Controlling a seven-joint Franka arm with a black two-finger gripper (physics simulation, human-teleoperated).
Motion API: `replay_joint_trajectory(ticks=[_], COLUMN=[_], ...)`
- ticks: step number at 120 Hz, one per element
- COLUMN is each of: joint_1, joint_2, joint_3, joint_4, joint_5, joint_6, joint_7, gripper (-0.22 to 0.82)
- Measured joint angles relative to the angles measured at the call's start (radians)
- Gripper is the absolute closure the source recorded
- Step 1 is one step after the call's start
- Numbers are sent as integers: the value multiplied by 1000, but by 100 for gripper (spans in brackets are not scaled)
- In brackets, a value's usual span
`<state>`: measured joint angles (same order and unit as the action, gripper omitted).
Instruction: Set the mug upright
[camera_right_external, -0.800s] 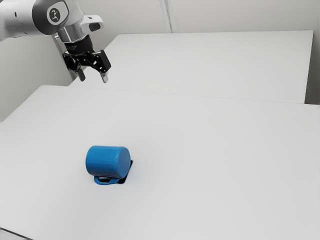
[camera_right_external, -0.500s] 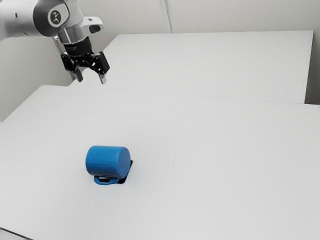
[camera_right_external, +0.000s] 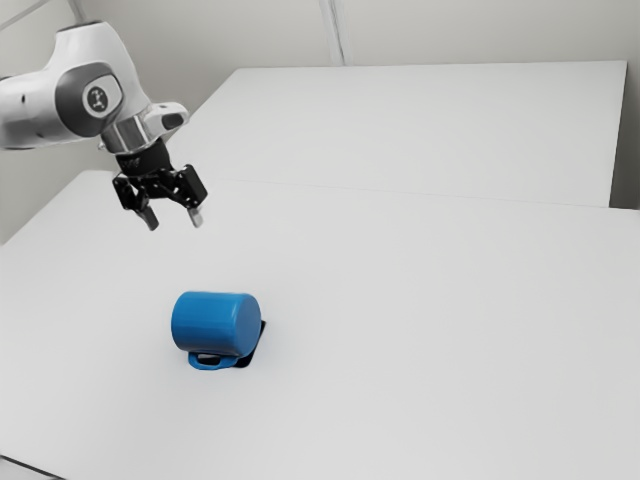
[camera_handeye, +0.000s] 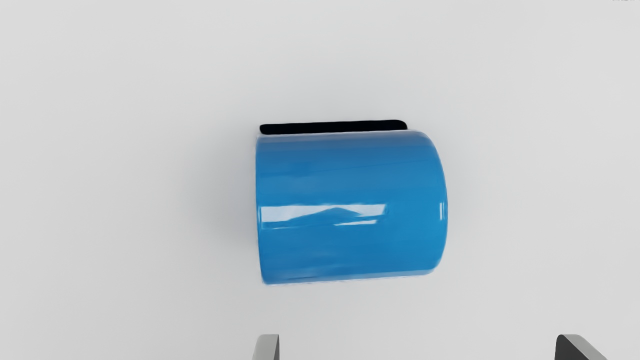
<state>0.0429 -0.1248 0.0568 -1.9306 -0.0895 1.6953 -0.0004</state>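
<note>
My gripper (camera_right_external: 174, 222) hangs above the table in the exterior view, its two fingers well apart and nothing between them. Below it and toward the exterior view's right, the blue mug (camera_right_external: 212, 323) lies on its side, handle low against the table. From the wrist camera, the mug (camera_handeye: 350, 207) is seen side-on, with its handle hidden beneath or behind the body. The spread fingertips of the gripper (camera_handeye: 417, 347) are short of the mug and do not touch it.
A thin black flat object (camera_right_external: 256, 345) lies partly under the mug; its edge (camera_handeye: 332, 127) runs along the mug's side in the wrist view. The white table (camera_right_external: 420, 340) surrounds them, and another white surface (camera_right_external: 430, 130) stands behind.
My hand has come down toward the table and slightly toward the exterior view's left. The mug and the black object have stayed where they were.
</note>
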Motion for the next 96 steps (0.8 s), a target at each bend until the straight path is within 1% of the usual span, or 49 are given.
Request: replay_joint_trajectory(ticks=[37, 63, 73, 96], joint_1=[133, 220, 254, 329], joint_2=[-12, -5, 13, 99], joint_3=[0, 1, 1, 1], joint_4=[-190, -277, -291, -295], joint_5=[-147, -267, -312, -428], joint_6=[142, 206, 218, 224], joint_7=[170, 320, 389, 561], gripper=[0, 0, 0, 0])
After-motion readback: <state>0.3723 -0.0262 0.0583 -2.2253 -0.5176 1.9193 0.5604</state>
